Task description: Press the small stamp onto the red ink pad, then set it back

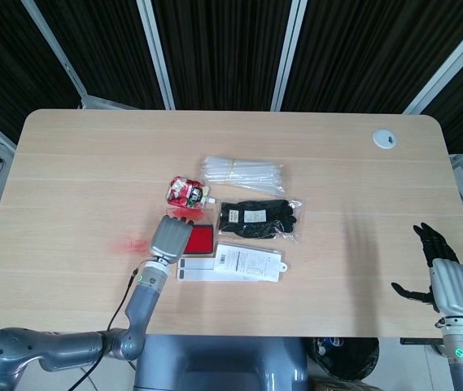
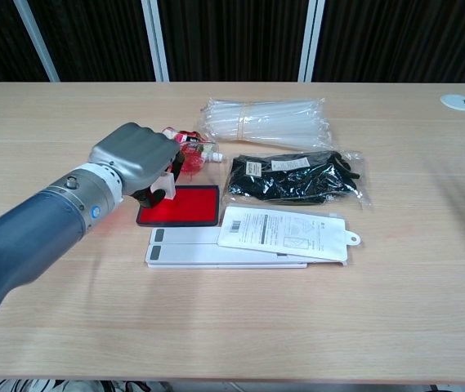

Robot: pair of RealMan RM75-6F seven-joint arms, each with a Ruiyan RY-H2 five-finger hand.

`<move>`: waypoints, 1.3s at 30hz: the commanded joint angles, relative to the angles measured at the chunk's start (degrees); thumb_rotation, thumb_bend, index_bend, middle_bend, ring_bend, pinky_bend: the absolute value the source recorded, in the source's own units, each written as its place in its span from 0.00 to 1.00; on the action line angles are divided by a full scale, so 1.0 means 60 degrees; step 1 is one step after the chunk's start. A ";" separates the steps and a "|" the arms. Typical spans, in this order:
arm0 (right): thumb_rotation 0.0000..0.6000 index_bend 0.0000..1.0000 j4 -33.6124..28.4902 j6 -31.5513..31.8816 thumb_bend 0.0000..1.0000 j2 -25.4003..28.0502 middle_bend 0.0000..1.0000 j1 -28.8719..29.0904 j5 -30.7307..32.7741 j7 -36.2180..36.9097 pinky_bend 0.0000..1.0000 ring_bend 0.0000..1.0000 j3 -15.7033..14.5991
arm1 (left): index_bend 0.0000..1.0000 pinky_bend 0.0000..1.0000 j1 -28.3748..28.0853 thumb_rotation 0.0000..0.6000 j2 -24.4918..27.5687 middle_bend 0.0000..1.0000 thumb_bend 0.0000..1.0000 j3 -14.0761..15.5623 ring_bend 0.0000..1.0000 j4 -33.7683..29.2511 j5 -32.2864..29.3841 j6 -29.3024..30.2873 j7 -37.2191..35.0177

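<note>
The left hand (image 2: 138,159) has its fingers (image 2: 169,171) curled around the small stamp (image 2: 160,189), pinching it over the left edge of the red ink pad (image 2: 188,205), which lies on the desk (image 2: 240,318) just beyond and below them. To the far side of the fingers sit a small red packet (image 2: 190,149), a bundle of clear ties (image 2: 265,120) and a black bagged item (image 2: 297,176); a white card (image 2: 285,233) lies beside the pad. The right hand (image 1: 443,277) is held above the desk's right side, well apart, fingers (image 1: 430,239) spread and empty.
</note>
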 commanded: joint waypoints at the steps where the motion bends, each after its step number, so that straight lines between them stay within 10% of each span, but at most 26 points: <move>1: 1.00 0.00 0.0000 0.0000 0.08 0.0001 0.00 -0.0001 0.0002 0.0006 0.16 0.00 0.0001 | 0.77 0.62 -0.0031 1.00 0.0099 0.77 0.51 -0.0129 0.58 -0.0183 0.0057 0.0128 -0.0002; 21: 1.00 0.00 -0.0029 0.0034 0.08 0.0008 0.00 -0.0019 -0.0012 0.0060 0.16 0.00 0.0007 | 0.75 0.62 0.0649 1.00 0.1931 0.76 0.51 0.0044 0.58 -0.2196 0.0341 0.0976 -0.0143; 39: 1.00 0.00 -0.0082 0.0011 0.08 0.0016 0.00 -0.0023 0.0043 0.0050 0.16 0.00 0.0015 | 0.69 0.60 0.1422 1.00 0.2452 0.70 0.50 0.0727 0.52 -0.1505 0.0273 0.0633 -0.1209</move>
